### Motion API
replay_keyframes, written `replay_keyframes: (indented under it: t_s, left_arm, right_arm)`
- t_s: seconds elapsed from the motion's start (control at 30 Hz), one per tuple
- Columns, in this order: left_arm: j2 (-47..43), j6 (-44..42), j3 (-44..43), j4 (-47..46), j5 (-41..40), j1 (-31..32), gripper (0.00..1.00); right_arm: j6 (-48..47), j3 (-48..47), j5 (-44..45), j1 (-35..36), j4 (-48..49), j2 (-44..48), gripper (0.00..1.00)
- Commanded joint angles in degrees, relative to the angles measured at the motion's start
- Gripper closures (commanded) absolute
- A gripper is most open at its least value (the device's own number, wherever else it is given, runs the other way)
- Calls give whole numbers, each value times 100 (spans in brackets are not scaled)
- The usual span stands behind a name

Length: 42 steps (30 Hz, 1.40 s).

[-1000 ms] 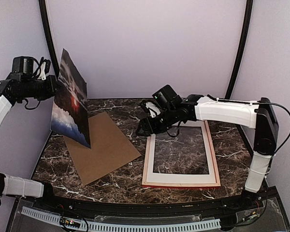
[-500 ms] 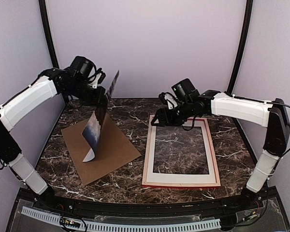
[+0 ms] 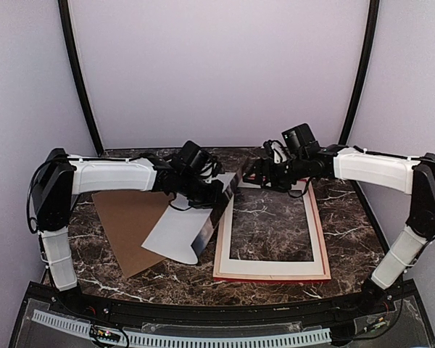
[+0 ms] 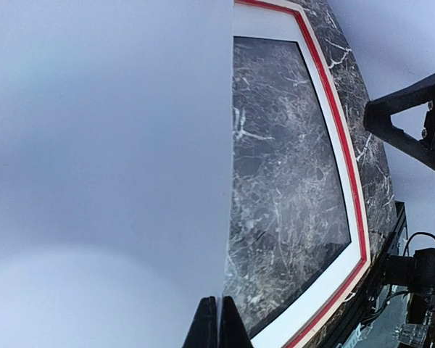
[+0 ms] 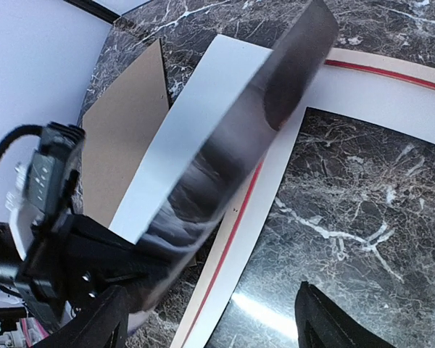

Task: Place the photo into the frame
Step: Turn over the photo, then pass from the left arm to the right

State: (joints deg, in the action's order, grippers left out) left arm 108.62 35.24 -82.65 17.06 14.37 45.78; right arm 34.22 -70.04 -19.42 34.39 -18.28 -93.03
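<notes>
Within the last second we have swung the photo [image 3: 180, 233] down from high on the left, where it stood almost upright, to the middle of the worktop [image 3: 348, 217]. It now slopes low, white back upward and glossy face down. Its near part lies over the brown backing board [image 3: 123, 225] and its right edge is at the left rail of the frame [image 3: 319, 221]. The frame lies flat with the white mat [image 3: 272, 268] on it, so we judge insertion not yet begun.

Our left arm stretches nearly level to the right, and the left gripper [image 3: 216, 194] is clamped on the photo's right edge. The right gripper [image 3: 255, 176] has widened and holds nothing, poised over the frame's far-left corner.
</notes>
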Motion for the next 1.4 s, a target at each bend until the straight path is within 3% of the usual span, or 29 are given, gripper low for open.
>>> replay_keyframes:
  t_s: [0.0, 0.23, 0.57, 0.77, 1.1, 1.37]
  left_arm:
    - [173, 722, 107, -1225, 233, 267, 100]
    - [437, 1210, 299, -2016, 164, 510, 97]
    - [724, 1400, 322, -2326, 230, 699, 81]
    - [802, 1487, 402, -2504, 301, 741, 79]
    - [991, 1570, 375, -2600, 384, 833, 78]
    - [1056, 1494, 333, -2614, 500, 858, 62]
  right_arm:
    - [428, 221, -28, -46, 619, 95, 20]
    - [699, 451, 53, -73, 919, -222, 20]
    - [783, 472, -86, -88, 1095, -630, 23]
    - [792, 587, -71, -121, 1161, -841, 30]
    - [843, 773, -78, -170, 1406, -1015, 66]
    - [641, 833, 48, -307, 1283, -1000, 88]
